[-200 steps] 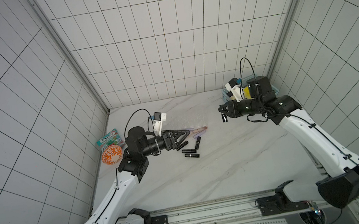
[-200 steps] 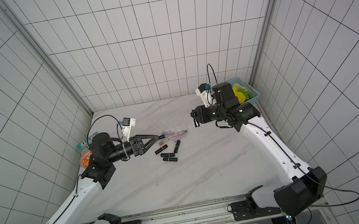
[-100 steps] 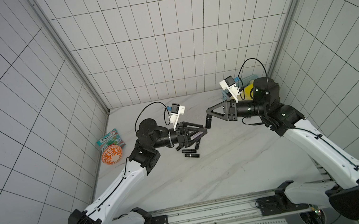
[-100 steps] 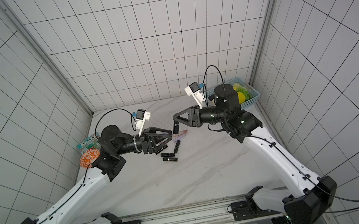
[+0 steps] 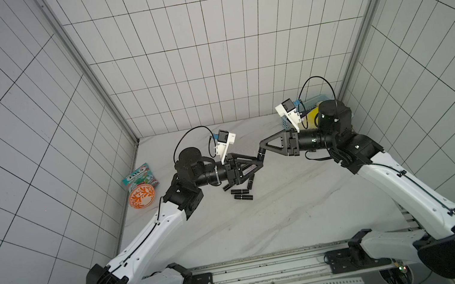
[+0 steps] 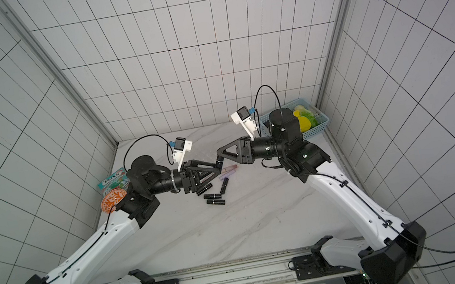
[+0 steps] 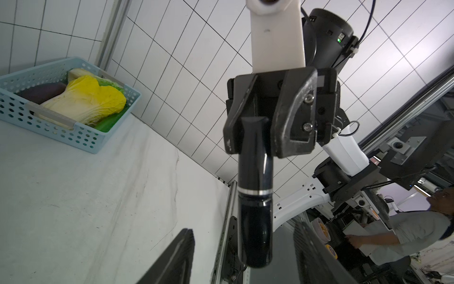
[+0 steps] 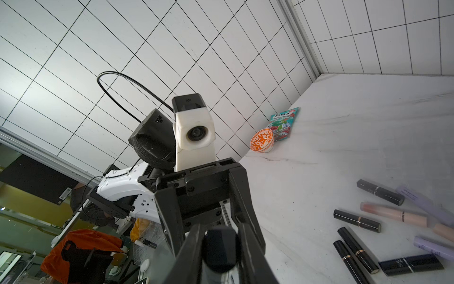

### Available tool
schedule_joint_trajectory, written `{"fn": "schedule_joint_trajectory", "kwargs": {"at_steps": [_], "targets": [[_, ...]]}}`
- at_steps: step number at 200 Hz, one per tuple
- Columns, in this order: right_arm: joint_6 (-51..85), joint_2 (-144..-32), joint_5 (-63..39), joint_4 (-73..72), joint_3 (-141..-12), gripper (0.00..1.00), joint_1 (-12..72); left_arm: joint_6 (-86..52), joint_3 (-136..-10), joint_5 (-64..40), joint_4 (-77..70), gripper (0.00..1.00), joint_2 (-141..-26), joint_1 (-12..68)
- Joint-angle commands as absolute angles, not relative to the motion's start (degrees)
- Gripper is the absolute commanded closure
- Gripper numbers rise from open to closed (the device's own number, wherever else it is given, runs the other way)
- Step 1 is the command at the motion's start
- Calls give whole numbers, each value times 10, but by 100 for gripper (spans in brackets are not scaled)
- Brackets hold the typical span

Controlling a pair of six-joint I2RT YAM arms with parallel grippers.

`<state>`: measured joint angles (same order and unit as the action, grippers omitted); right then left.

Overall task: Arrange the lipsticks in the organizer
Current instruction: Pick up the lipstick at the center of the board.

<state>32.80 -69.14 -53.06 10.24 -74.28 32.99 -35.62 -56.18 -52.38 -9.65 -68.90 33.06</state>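
Left wrist view: black lipstick (image 7: 255,186) changing hands in mid-air

One end of it is pinched in the right gripper (image 7: 258,147), well above the table (image 5: 265,221). The left gripper (image 5: 258,164) has its jaws spread either side of the free end, and they don't look to be touching it. Handover step, I'd say. Next call: the left clamps firmly before the right lets go. More lipsticks (image 6: 214,197) lie loose below. The organizer I can't make out.
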Motion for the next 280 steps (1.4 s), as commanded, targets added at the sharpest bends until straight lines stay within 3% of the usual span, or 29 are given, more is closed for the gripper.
{"fn": "schedule_joint_trajectory", "kwargs": {"at_steps": [1,43,69,101,120,143,163,174,208,280], "targets": [[330,-696,-541,78,-731,78,333,-367,-581,-545,-124,47,-699,337],[332,-703,-548,75,-733,78,337,-371,-587,-565,-126,62,-708,341],[330,-707,-550,75,-731,77,338,-372,-587,-568,-126,79,-708,341],[320,-710,-553,93,-736,70,339,-356,-587,-570,-100,91,-706,341],[287,-715,-551,154,-761,50,338,-335,-588,-568,-72,96,-702,341],[186,-733,-509,330,-833,23,338,-269,-599,-538,18,100,-691,340],[116,-744,-441,465,-892,14,331,-217,-602,-503,81,100,-680,339],[91,-754,-427,511,-913,14,325,-205,-599,-488,94,100,-676,338],[56,-783,-441,574,-952,26,325,-188,-599,-486,116,99,-678,338],[81,-804,-486,513,-939,35,343,-181,-599,-490,124,98,-677,339]]}}
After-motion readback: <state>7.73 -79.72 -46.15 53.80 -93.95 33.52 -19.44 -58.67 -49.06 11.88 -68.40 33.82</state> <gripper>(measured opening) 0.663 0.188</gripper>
